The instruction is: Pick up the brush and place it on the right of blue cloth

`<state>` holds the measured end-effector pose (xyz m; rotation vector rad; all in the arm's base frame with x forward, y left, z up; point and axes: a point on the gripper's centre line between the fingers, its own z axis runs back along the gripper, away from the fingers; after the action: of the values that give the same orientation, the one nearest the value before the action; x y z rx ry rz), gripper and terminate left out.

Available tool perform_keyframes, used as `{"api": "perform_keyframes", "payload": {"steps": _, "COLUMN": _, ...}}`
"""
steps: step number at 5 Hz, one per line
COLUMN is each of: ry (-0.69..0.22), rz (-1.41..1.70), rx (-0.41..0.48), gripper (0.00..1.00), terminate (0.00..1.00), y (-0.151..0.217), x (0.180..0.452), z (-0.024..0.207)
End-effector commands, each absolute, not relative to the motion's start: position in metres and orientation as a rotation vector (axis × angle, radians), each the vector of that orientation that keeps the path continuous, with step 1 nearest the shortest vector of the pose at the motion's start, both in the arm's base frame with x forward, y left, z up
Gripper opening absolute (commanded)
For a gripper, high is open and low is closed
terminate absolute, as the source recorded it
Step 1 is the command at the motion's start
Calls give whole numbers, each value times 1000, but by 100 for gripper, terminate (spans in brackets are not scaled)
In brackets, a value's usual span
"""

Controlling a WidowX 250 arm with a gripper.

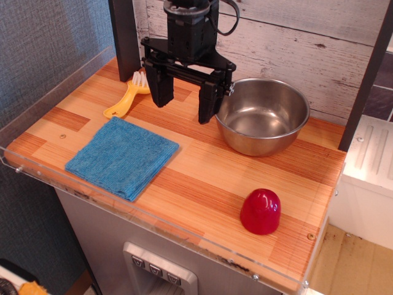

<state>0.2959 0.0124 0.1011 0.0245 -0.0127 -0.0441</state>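
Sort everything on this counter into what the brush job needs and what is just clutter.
Needed: brush, blue cloth, gripper hanging open beside the brush.
Clutter: steel bowl, red cup upside down near the front edge.

Black all over, matte, no markings readable. Gripper (183, 103) with two thick, flat, rectangular fingers (158, 86), square at the ends. Above them a wide angular bracket, joined by a dark crossbar with small screws at the sides. On top a boxy, ribbed wrist housing with a round collar. One black cable (231, 18) looping out on the side.
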Motion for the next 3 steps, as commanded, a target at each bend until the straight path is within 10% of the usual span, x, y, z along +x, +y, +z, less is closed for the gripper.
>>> {"api": "perform_keyframes", "payload": {"steps": 1, "ry": -13, "rz": -44, "rx": 25, "gripper": 100, "terminate": 0, "y": 12, "x": 296, "z": 101}}
{"api": "perform_keyframes", "payload": {"steps": 3, "ry": -180, "rz": -32, "rx": 16, "gripper": 100, "terminate": 0, "y": 78, "x": 327, "z": 123}}
